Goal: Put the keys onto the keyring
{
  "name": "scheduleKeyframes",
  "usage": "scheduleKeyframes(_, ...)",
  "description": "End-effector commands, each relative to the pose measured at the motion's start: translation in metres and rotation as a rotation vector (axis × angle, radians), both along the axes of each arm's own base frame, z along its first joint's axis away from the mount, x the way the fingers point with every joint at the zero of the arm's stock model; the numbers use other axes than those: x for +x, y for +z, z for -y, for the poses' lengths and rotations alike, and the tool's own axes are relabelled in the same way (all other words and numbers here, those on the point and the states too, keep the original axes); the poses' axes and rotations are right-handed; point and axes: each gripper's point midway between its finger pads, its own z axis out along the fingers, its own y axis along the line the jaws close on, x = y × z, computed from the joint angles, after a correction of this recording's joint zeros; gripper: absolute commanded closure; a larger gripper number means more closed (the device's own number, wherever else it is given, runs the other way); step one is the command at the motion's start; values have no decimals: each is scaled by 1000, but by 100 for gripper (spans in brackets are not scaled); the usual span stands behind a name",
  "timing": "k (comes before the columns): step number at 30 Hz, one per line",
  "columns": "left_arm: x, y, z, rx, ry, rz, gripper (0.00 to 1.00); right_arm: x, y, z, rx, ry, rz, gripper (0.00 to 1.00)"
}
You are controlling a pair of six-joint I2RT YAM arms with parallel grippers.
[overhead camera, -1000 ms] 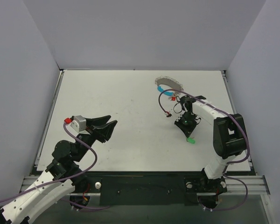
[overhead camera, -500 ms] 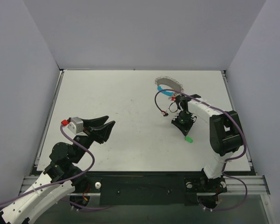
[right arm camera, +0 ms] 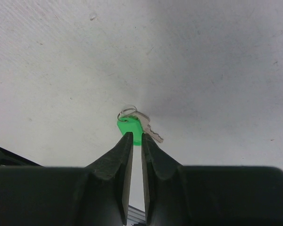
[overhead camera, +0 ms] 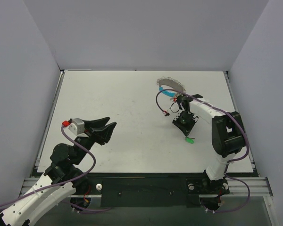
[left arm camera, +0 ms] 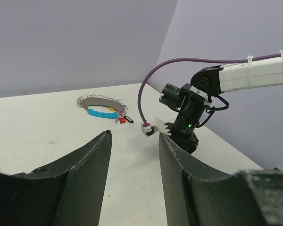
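Observation:
The green-headed key (right arm camera: 130, 125) lies flat on the white table with its small ring and silver blade showing. My right gripper (right arm camera: 137, 135) points down at it, jaws parted by a narrow gap, tips at the green head's near edge. From above, the green key (overhead camera: 190, 140) sits just past my right gripper (overhead camera: 187, 134). The keyring (overhead camera: 171, 84), a silvery coiled loop with a light-blue segment, lies at the back right with a red key (overhead camera: 174, 99) beside it. My left gripper (overhead camera: 111, 123) hovers open and empty at the left, facing the keyring (left arm camera: 102, 101).
A purple cable (overhead camera: 159, 101) loops off the right arm between the keyring and the gripper, ending in a small white connector (left arm camera: 147, 128). Grey walls enclose the table on three sides. The table's right edge (overhead camera: 236, 108) runs close to the right arm.
My right gripper has shifted slightly left and back with the green key, and its jaws have parted a little. The left arm has barely moved.

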Motion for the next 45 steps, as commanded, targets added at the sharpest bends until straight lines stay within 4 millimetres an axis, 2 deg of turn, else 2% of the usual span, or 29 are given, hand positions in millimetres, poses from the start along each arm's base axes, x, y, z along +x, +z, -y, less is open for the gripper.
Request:
scheduleKeyframes(1,-1,11,-4,-11,7,22,46,-3,19,-3,23,-24,-9,89)
scheduleKeyframes(6,-2,9,1,11,-13,9,44,-6,45,-17,141,-46,23,85)
scheduleKeyframes(10,1,-2,12,43,-48,-40,43,-13,72,-36,308,-66,67,79)
scheduleKeyframes(16,9,-15,19,83,-53,-112,39,-15,104,-44,486,-131,149,75)
scheduleKeyframes(24,21,-28,17,149,-31,-235,28,-13,128,-40,570,-167,306,67)
scheduleKeyframes(28,27,-32,17,201,-51,-288,26,-12,138,-36,604,-195,362,64)
scheduleKeyframes(29,29,-27,14,203,-46,-285,25,-11,143,-35,613,-203,384,61)
scheduleKeyframes(30,34,-35,11,230,-36,-315,23,-10,144,-32,619,-219,397,61)
scheduleKeyframes(31,35,-30,10,234,-34,-313,22,-10,147,-31,628,-223,409,58)
scheduleKeyframes(32,40,-38,7,265,-29,-338,20,-9,148,-29,634,-236,419,57)
scheduleKeyframes(37,57,-36,-7,351,11,-332,17,-6,156,-18,656,-279,464,50)
scheduleKeyframes(41,65,-38,-12,416,22,-314,15,4,163,-15,681,-309,477,45)
scheduleKeyframes(42,67,-40,-12,428,25,-312,15,10,164,-8,681,-349,482,44)
scheduleKeyframes(45,68,-49,-10,439,19,-311,15,33,175,-5,694,-410,496,43)
